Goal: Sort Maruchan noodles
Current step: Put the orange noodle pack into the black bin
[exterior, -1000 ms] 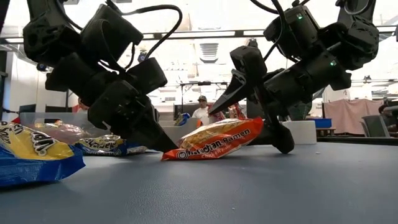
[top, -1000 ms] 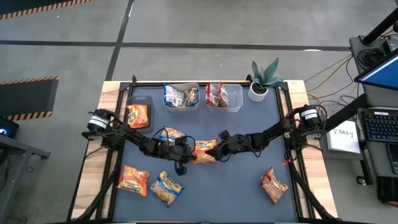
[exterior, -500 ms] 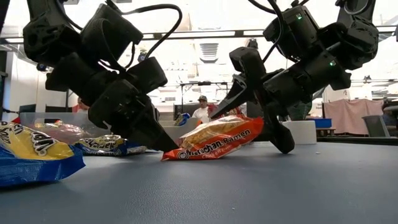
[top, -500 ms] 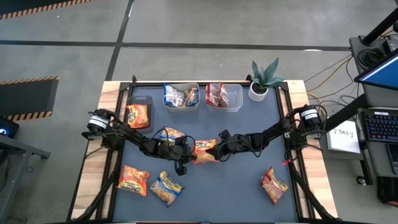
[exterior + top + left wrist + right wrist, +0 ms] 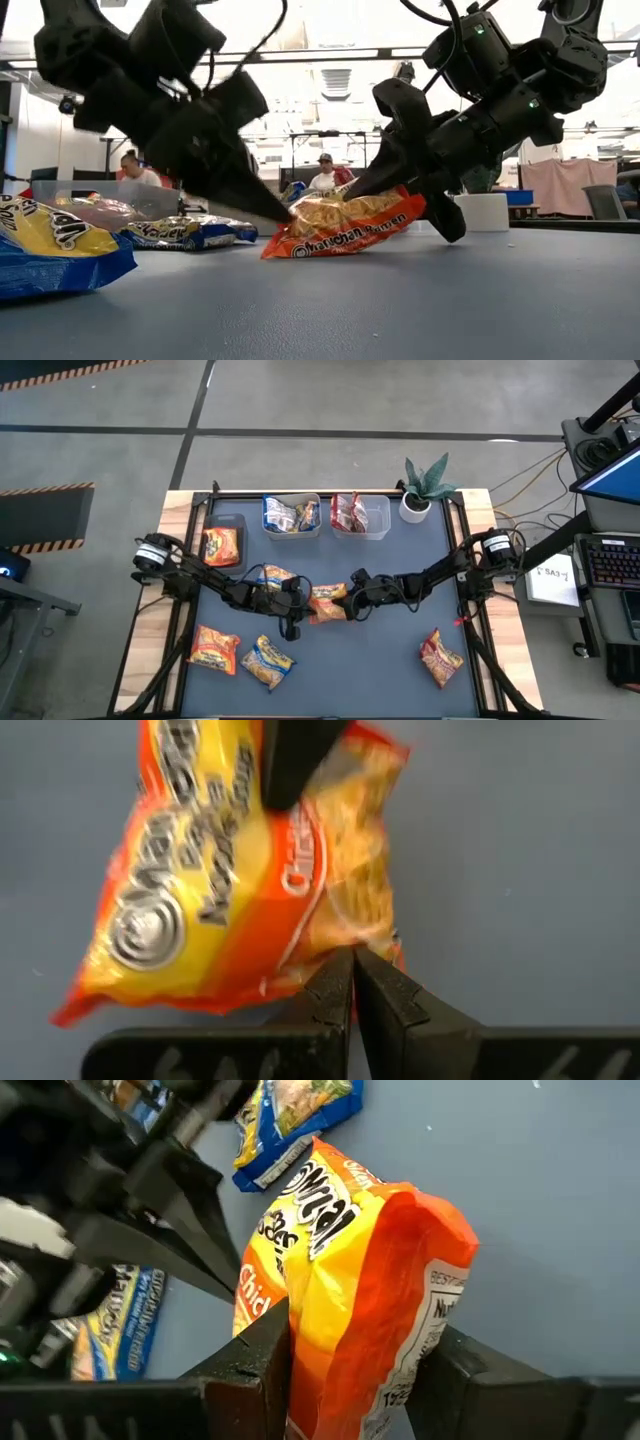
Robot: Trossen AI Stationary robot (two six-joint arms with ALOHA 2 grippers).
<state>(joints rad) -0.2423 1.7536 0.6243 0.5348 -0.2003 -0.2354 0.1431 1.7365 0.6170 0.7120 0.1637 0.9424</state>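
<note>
An orange-yellow Maruchan noodles packet lies tilted at the table's middle between my two grippers. My right gripper comes from the right and is shut on it. My left gripper comes from the left, shut, with its tips at the packet's left part. A blue-yellow packet lies just behind the left gripper. Three more packets lie flat on the near part of the mat. My left gripper touches the packet's edge with its shut fingertips, slanting down from the table's left. I cannot tell whether any film is caught between them. My right gripper pinches the packet's raised right end between its two fingers, one on each face. They slant down from the table's right. The film bulges between them. The packet is tilted, its left end on the table.
At the far edge stand three tubs: a dark one with an orange packet, one with blue-yellow packets, one with red packets. A potted plant stands at the far right. People show in the room beyond the table.
My right gripper has shut on the packet's right end, its upper finger coming down onto the film. My left gripper has risen from the packet's low left corner at the table to its upper part. The packet has bunched up, its left end staying on the table.
</note>
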